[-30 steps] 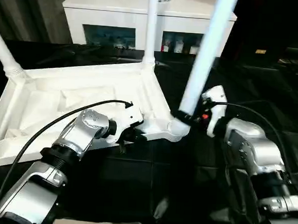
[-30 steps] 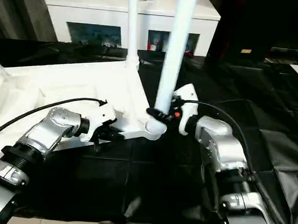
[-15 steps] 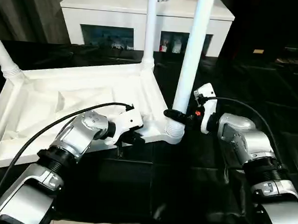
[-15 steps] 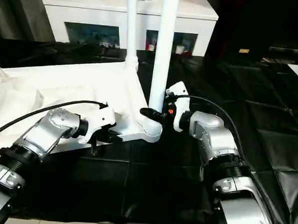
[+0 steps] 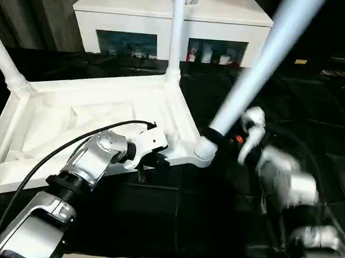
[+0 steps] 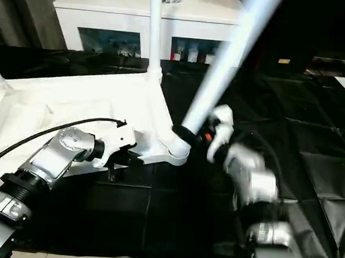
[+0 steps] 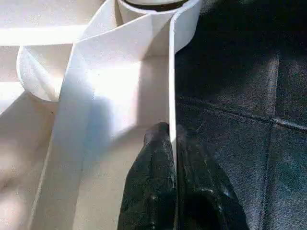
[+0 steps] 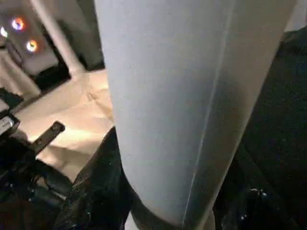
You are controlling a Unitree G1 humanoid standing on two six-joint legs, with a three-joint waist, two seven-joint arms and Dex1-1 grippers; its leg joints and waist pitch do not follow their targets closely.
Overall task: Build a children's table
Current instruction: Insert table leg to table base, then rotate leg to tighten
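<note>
A long white leg [image 5: 253, 72] is seated at its foot in the near-right corner socket [image 5: 204, 150] of the upturned table top [image 5: 92, 116], its long axis tilted toward one o'clock. Its base is clasped by the right gripper [image 5: 221, 135]; the near rim is pinched by the narrowly closed left gripper [image 7: 170, 143] at nine o'clock.

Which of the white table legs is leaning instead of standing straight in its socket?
The leg at the near corner, held by the right end effector, tilts to the right. The far-corner leg stands upright.
</note>
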